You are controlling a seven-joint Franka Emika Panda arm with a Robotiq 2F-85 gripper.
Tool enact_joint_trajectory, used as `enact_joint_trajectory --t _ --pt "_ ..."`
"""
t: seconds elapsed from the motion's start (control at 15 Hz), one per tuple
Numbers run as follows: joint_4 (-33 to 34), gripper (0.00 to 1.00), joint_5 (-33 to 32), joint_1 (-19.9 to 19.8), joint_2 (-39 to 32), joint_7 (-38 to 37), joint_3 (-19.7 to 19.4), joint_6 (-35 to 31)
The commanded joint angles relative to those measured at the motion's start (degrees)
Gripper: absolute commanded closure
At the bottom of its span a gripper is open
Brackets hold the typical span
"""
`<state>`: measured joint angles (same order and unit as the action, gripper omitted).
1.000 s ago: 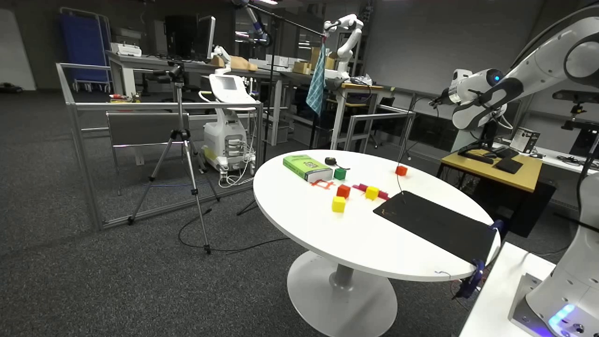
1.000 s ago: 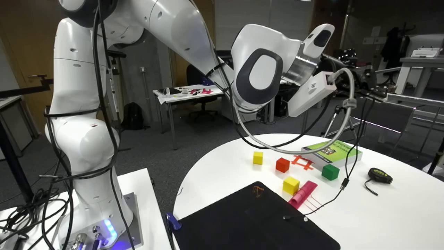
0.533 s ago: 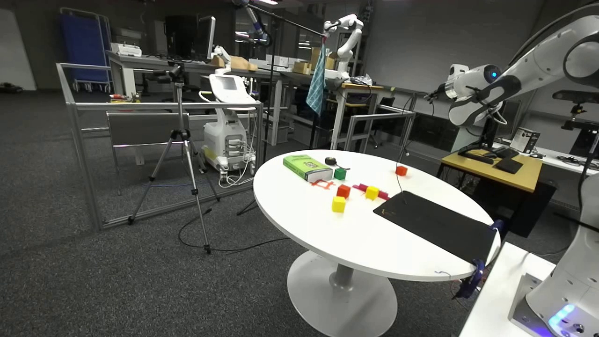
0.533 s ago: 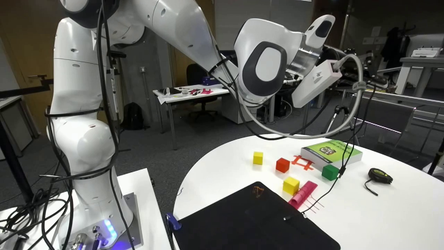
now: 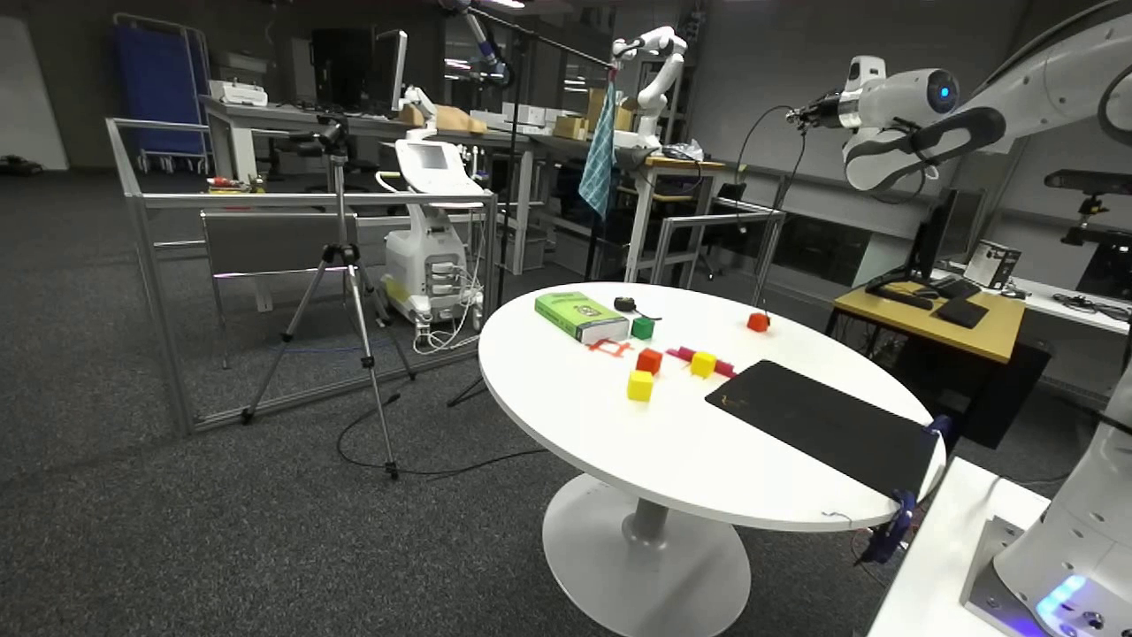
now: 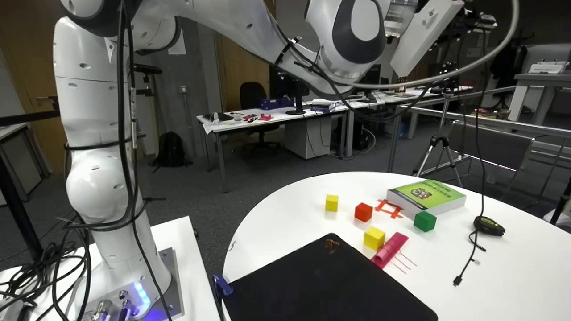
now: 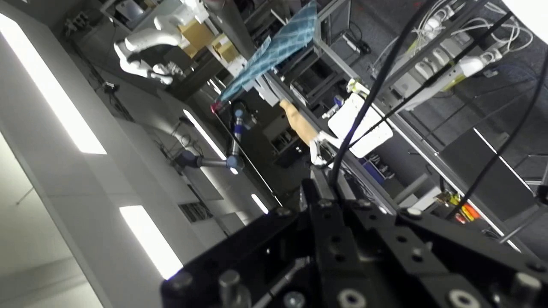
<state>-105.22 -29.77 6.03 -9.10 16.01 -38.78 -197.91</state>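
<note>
Evidently I have the claw (image 7: 331, 188) pinched narrow on a black cable (image 7: 358, 116). Wrist view: the cable leaves the claw toward one o'clock, long axis along that line. A dark strand (image 7: 483, 173) at three; can't tell whether it is the same cable.

In an exterior view: my one arm (image 5: 1052, 84) holds the claw high, twelve to one o'clock from the middle of a round white worktop (image 5: 548, 389). Cable goes two ways: a loop toward seven, a near-vertical drop toward six, ending by a red cube (image 5: 758, 323); contact unclear. On the worktop, a black mat (image 5: 827, 425) at three, a green book (image 5: 575, 316) at ten. Farther back, also ten: a tripod (image 5: 340, 255) and a wheeled machine (image 5: 431, 243).

In an exterior view: claw dim, dark on dark up top. At six o'clock from it, the cable's plug (image 6: 457, 280); whether it rests on the worktop I can't say. Cable crosses in front of a tape measure (image 6: 490, 226). From the plug, a green cube (image 6: 424, 221) at eleven, a pink roll (image 6: 391, 249) at ten. Past the worktop toward ten, a black backpack (image 6: 171, 149).
</note>
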Motion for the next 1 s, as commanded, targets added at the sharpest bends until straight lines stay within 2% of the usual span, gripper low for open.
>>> enact_joint_trajectory --t 0.0,0.07,0.27,0.67,0.93 --pt "3.4 0.99 -9.6 -12.7 2.3 -4.3 14.9 0.0" --pt "3.6 0.99 -12.9 -16.4 2.4 -6.7 19.7 0.0" --pt "5.7 0.99 -19.4 -25.6 -0.3 -10.5 28.8 -0.1" --pt "1.2 0.99 -30.0 -40.3 -3.9 -12.2 36.7 -0.2" --pt "-1.5 0.99 -36.5 -48.1 -5.3 -16.0 40.7 0.1"
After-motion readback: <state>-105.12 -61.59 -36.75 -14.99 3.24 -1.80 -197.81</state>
